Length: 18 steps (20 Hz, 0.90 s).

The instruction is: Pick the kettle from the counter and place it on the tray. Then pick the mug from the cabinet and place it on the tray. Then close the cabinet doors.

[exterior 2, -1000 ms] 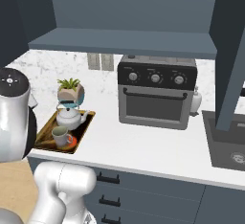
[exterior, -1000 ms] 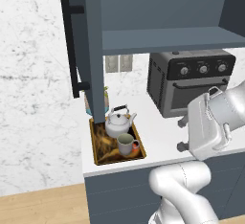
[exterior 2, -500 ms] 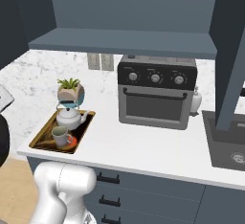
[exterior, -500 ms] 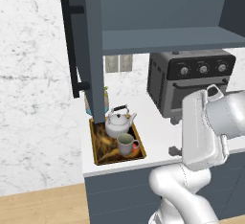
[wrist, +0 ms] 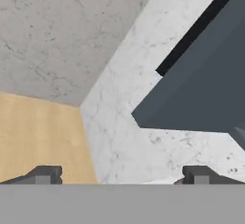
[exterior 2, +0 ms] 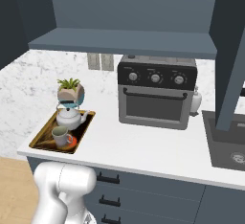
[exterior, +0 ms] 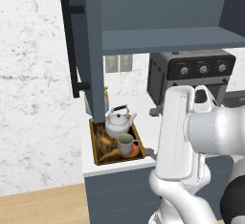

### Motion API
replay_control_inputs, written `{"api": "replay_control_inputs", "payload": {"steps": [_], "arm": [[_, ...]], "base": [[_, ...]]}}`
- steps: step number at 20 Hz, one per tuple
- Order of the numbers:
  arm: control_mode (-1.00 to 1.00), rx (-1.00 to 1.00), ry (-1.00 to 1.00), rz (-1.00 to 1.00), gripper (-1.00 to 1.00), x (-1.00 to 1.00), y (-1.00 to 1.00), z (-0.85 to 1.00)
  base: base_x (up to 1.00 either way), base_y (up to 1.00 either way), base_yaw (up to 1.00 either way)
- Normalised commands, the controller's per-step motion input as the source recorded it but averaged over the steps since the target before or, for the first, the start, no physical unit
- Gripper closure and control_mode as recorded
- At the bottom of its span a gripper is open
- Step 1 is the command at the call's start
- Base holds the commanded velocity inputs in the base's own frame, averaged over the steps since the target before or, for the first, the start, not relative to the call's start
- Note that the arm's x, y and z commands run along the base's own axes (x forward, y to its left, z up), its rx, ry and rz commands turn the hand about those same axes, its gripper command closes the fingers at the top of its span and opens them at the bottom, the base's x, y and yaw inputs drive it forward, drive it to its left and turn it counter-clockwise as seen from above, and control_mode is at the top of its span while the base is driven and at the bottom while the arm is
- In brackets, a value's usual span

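Hand (wrist: 122, 175) was spread wide with nothing between the fingertips (wrist: 44, 174), pointed at a marble wall, a wood floor and the edge of one dark slate-blue cabinet door (wrist: 206, 84) with its black bar handle (wrist: 198, 27).

Kettle (exterior: 118, 122): small, squat, white, short spout, knobbed lid, thin dark arched handle. It sat in the tray (exterior: 94, 144), at the back end. Mug (exterior: 126, 144): grey-green cylinder with a darker inside, smaller than the kettle, just in front of it in the same tray. Tray had a golden-brown rim and a dark base with yellow-orange print, and lay at the left end of the white surface (exterior 2: 143, 144).

Left base view showed the left cabinet door (exterior: 86, 46) swung open, edge-on, with its long bar handle (exterior: 71, 50), partly hiding a plant pot (exterior: 89, 104) behind it. Right base view showed that teal-and-white plant pot (exterior 2: 71, 92) in full behind the tray, the right door (exterior 2: 229, 50) hanging open, a black toaster oven (exterior 2: 157, 96) and a dark sink (exterior 2: 225, 144) at the right.
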Motion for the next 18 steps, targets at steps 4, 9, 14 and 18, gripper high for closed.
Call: {"api": "replay_control_inputs", "payload": {"steps": [4,9,14,18], "arm": [[-1.0,-0.15,-0.36,0.02,-1.0,-0.01,0.62,0.3],[-1.0,-0.19,-0.38,0.07,-1.0,-0.01,0.55,0.3],[-1.0,-0.24,-0.31,0.09,-1.0,0.05,0.46,0.1],[-1.0,-0.24,-0.27,0.0,-1.0,0.32,0.43,0.0]], "base": [[0.0,0.0,0.0],[0.0,0.0,0.0],[0.0,0.0,0.0],[0.0,0.0,0.0]]}}
